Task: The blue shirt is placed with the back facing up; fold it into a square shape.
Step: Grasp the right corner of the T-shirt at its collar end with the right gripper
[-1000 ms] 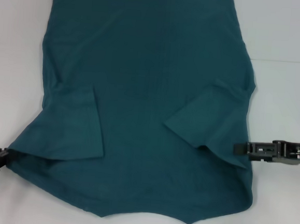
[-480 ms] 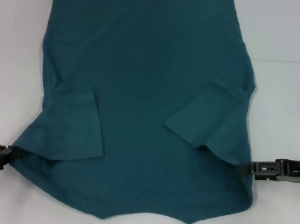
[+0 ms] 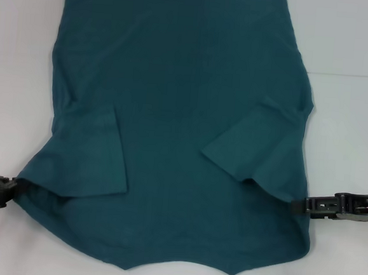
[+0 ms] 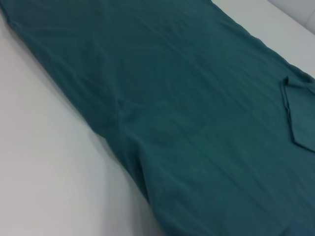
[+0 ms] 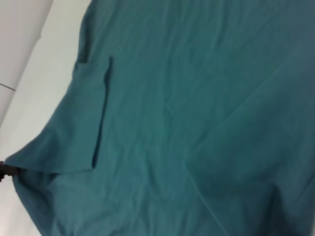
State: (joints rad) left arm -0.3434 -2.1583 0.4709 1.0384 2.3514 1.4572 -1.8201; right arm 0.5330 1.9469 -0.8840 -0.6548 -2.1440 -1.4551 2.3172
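The blue shirt (image 3: 186, 112) lies flat on the white table, plain side up, with both short sleeves folded inward onto the body. My left gripper (image 3: 13, 189) is at the shirt's near-left corner and is shut on it; the fabric is drawn to a point there. My right gripper (image 3: 295, 207) touches the shirt's right edge just below the folded right sleeve (image 3: 250, 146). The left wrist view shows only teal cloth (image 4: 197, 123) and table. In the right wrist view the shirt (image 5: 197, 123) fills the frame, and the pinched corner ends at a dark tip (image 5: 4, 171).
The white table (image 3: 351, 125) shows bare strips left and right of the shirt. A faint seam line (image 3: 351, 75) crosses the surface on the right. The shirt's far hem reaches the top of the head view, and its near edge reaches the bottom.
The right gripper has slid toward me along the shirt's right edge, from beside the folded sleeve to below it. The left gripper has shifted slightly inward with the corner.
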